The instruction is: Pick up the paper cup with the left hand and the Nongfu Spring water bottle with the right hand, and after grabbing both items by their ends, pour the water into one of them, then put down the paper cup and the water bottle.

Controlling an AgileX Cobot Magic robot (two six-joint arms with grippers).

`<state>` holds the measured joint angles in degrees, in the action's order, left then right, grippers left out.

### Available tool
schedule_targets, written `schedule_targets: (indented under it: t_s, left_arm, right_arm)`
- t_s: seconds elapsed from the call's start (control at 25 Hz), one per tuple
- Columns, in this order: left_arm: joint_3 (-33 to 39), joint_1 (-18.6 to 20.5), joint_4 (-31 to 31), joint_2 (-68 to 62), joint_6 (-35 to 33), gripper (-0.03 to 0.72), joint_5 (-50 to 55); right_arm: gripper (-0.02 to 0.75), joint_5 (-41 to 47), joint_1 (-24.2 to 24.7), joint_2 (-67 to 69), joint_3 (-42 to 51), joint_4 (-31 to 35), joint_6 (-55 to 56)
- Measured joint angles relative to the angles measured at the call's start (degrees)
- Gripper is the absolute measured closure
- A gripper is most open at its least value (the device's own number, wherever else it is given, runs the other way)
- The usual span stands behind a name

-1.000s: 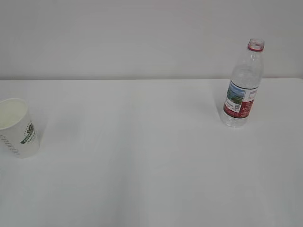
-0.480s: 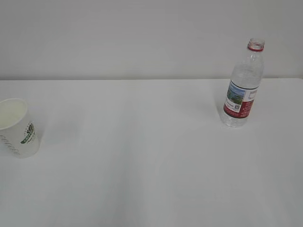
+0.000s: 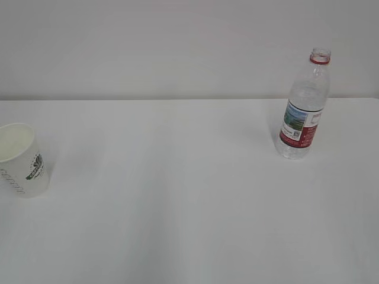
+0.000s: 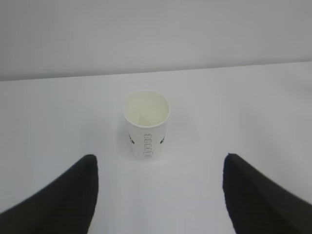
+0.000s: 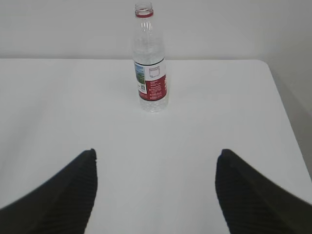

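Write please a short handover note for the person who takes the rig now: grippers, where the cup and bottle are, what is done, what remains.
Left gripper: open, empty, facing the paper cup.
Right gripper: open, empty, facing the Nongfu Spring water bottle.
Cup stands upright at the table's left edge; bottle upright at far right, uncapped.
Done: nothing grasped.
Left: grasp both, pour, set both down.

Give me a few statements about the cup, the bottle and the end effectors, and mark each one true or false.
1. The paper cup stands upright on the table. True.
2. The Nongfu Spring water bottle has a cap on. False: its neck is open.
3. The left end effector is gripping the cup. False: it is open, short of the cup.
4. The right end effector is open, with the bottle ahead of it. True.
5. The bottle lies on its side. False: it stands upright.
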<state>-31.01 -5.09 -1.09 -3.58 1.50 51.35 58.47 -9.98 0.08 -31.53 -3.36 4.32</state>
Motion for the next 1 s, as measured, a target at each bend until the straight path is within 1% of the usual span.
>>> schedule_targets:
  t_s: [0.2, 0.48, 0.68, 1.0]
  left_arm:
    - [-0.1, 0.0, 0.2, -3.0, 0.0, 0.109, -5.2]
    - [-0.1, 0.0, 0.3, -7.9, 0.0, 0.109, -11.6]
    - [-0.1, 0.0, 0.5, -11.1, 0.0, 0.109, -15.0]
    - [-0.1, 0.0, 1.1, -15.1, 0.0, 0.109, -19.3]
  right_arm:
    - [0.169, -3.9, 0.0, 3.0, -0.3, 0.0, -0.3]
    - [0.17, -11.9, 0.0, 7.7, -0.3, 0.0, -0.9]
    - [0.17, -17.3, 0.0, 11.4, -0.3, 0.0, -1.5]
    - [0.17, -23.1, 0.0, 17.2, -0.3, 0.0, -3.9]
